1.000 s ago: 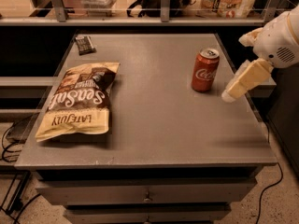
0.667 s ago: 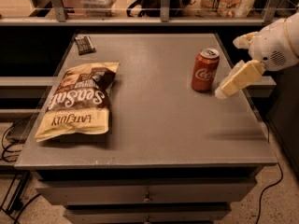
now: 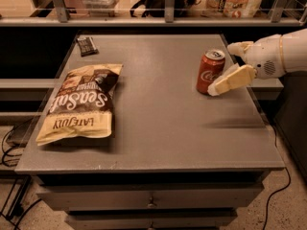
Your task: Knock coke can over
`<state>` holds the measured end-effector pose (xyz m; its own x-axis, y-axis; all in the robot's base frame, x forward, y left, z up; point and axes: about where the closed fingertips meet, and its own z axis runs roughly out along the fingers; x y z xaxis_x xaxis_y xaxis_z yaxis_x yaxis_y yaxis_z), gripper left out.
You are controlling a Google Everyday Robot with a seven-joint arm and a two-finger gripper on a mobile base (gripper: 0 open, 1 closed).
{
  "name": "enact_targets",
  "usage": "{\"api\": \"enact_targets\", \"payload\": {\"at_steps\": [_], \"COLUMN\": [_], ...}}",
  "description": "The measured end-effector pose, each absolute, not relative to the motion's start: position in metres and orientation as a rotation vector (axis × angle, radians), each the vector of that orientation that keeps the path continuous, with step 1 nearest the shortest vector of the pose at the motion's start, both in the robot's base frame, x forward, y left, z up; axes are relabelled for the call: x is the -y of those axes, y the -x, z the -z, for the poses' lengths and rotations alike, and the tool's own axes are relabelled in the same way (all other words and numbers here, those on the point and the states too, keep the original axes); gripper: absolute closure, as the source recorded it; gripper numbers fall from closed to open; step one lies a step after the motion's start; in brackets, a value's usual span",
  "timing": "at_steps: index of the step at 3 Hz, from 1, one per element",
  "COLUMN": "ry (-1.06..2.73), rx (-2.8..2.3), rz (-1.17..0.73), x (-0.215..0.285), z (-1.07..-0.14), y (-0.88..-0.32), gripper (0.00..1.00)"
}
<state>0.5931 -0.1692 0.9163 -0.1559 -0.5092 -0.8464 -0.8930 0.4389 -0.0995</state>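
The coke can (image 3: 209,72), red with white script and a silver top, stands upright on the right part of the grey table (image 3: 163,123). My gripper (image 3: 223,69) comes in from the right on a white arm (image 3: 278,54) and is open. Its cream lower finger (image 3: 233,80) lies against or just beside the can's right side, near its base. The upper finger (image 3: 240,47) is behind and to the right of the can's top. Nothing is held.
A large chip bag (image 3: 81,104) lies flat on the left of the table. A small dark packet (image 3: 87,45) lies at the far left corner. A shelf with a railing (image 3: 168,19) runs behind the table. Drawers (image 3: 151,200) are below the front edge.
My gripper has moved left, from the table's right edge up to the can's right side. The can still stands upright in the same spot.
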Motion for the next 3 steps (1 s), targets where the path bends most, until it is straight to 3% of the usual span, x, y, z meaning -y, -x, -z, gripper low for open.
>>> {"api": "enact_targets", "payload": {"at_steps": [1, 3], "ry": [1.145, 1.127], "rx": [-1.763, -1.705], "rz": [-0.641, -0.758], "x": [0.162, 0.141], "z": [-0.904, -0.885], "y": [-0.610, -0.628], "gripper": [0.00, 0.40]}}
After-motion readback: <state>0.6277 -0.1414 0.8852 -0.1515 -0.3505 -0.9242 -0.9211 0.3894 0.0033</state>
